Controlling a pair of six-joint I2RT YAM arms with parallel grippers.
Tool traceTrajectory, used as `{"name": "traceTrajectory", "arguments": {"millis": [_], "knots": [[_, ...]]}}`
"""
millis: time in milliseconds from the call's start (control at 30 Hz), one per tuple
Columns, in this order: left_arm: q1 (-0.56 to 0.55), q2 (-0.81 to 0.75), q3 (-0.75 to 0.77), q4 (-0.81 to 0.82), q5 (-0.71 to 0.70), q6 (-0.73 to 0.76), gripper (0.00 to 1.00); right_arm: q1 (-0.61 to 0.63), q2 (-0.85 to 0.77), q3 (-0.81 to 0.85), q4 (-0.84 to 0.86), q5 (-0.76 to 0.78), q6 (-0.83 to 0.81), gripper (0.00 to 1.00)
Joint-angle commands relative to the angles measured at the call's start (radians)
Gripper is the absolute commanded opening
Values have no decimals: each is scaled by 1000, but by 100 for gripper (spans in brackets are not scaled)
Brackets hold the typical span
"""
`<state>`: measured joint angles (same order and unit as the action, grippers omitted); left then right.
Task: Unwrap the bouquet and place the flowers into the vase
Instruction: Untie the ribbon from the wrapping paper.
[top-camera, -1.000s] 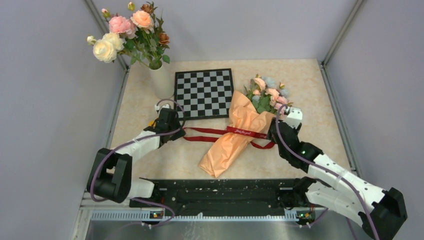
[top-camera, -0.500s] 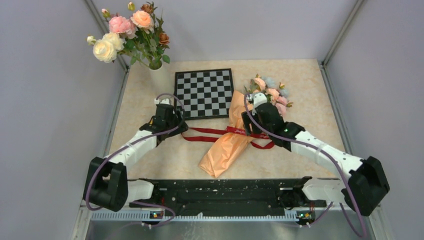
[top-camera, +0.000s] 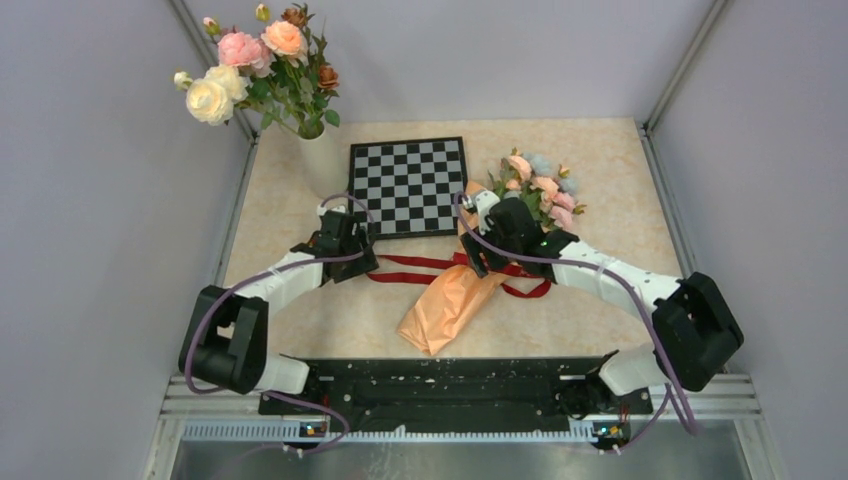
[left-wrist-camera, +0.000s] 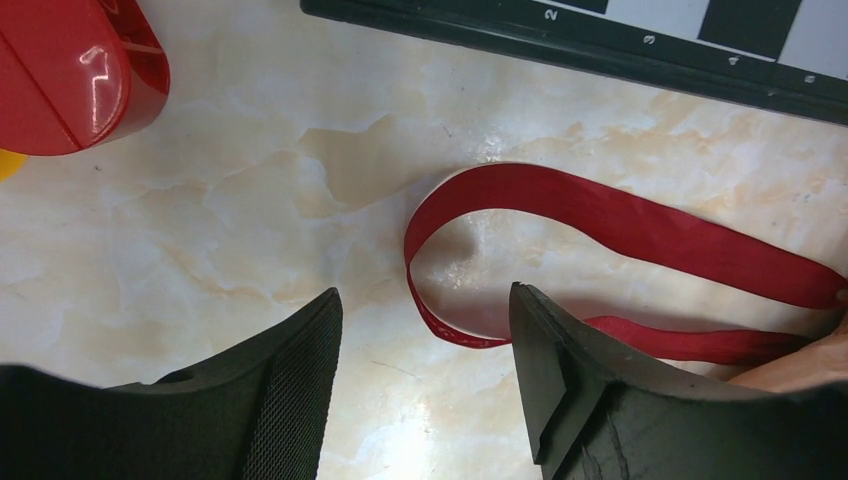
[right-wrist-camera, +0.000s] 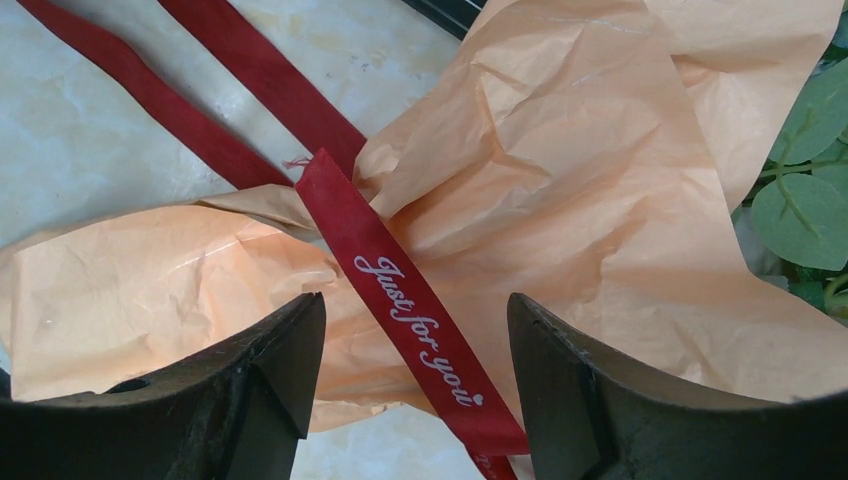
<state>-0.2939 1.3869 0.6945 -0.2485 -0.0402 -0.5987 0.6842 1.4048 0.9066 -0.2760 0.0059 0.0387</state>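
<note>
The bouquet (top-camera: 452, 303) lies on the table (top-camera: 620, 170) between the two arms, just right of the chessboard (top-camera: 408, 186). Its narrow end points toward the arm bases and its flowers (top-camera: 540, 185) spread out at the far end. The crinkled orange paper is wrapped around the stems. A dark red ribbon (top-camera: 412, 263) crosses it, and the ribbon's loose tails run left across the table.

The right gripper (top-camera: 478, 258) hangs over the middle of the bundle with its jaws apart and nothing held. In the right wrist view the strip printed "Just for you" (right-wrist-camera: 415, 310) lies on the paper (right-wrist-camera: 560, 170) between the two fingers (right-wrist-camera: 270, 370). Whether the tips touch the paper cannot be told.

The left gripper (top-camera: 358, 260) is near the chessboard's near left corner, jaws also apart and empty. A curled loop of ribbon (left-wrist-camera: 600, 215) lies on the table just ahead of its fingers (left-wrist-camera: 580, 390). A glossy red object (left-wrist-camera: 60, 70) sits at the top left corner of that view; what it is remains unclear.

The vase (top-camera: 322, 160) stands upright at the far left, beside the chessboard, with large roses (top-camera: 245, 60) in it.
</note>
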Motion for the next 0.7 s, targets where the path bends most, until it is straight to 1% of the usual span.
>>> {"name": "traceTrajectory", "arguments": {"millis": [0,267,367,433,500,667], "knots": [[6,27,34,35,15,-1,65,-8,24,23,34,-11,-33,68],[6,63,29,54,20,-8,56,7,69,15,41,-11,-33,66],[6,65,19,71,15,-9,52,14,76,12,44,-11,-33,62],[6,74,21,76,13,-10,48,18,77,12,42,22,-29,55],[6,90,21,86,11,-11,45,18,75,13,39,34,-20,45],[6,111,5,128,6,-30,33,19,54,6,36,67,3,24]]}}
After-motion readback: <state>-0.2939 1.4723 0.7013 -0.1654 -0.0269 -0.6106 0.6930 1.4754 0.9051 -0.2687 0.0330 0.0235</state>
